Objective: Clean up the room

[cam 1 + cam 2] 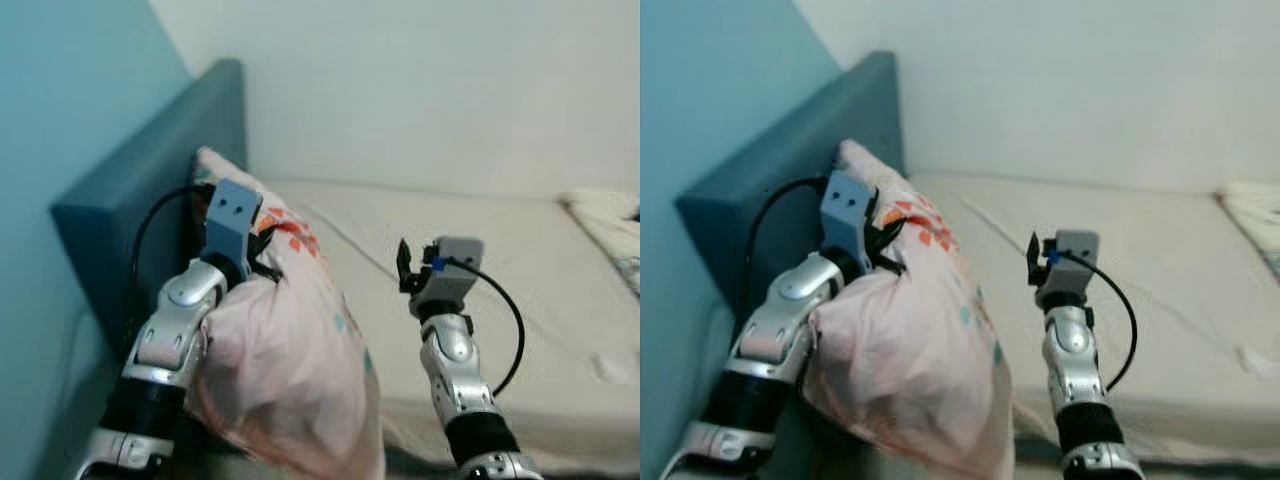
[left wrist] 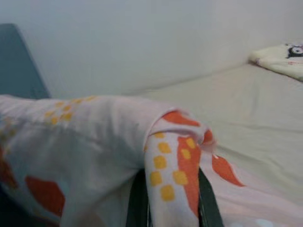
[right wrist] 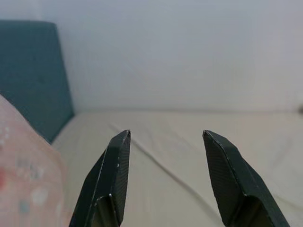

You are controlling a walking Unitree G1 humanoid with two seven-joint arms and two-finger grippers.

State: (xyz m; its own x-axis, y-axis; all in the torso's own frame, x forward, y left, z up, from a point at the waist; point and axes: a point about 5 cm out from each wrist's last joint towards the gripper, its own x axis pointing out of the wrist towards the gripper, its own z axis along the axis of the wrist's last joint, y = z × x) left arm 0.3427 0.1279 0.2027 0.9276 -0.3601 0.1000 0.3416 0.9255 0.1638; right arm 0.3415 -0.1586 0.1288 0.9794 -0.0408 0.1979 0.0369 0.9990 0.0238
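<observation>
A pale pink pillow [image 1: 290,360] with orange and teal prints hangs from my left gripper at the head of the bed, in front of the teal headboard [image 1: 150,190]. My left gripper [image 1: 262,240] is shut on a fold of the pillow [image 2: 175,165] near its top corner. To its right my right gripper [image 1: 404,268] is raised above the mattress, open, with nothing between its fingers [image 3: 113,175].
The bed [image 1: 480,260] carries a cream sheet with a few creases. A folded cream blanket [image 1: 610,225] with a printed pattern lies at the far right. A white wall runs behind the bed and a teal wall stands at the left.
</observation>
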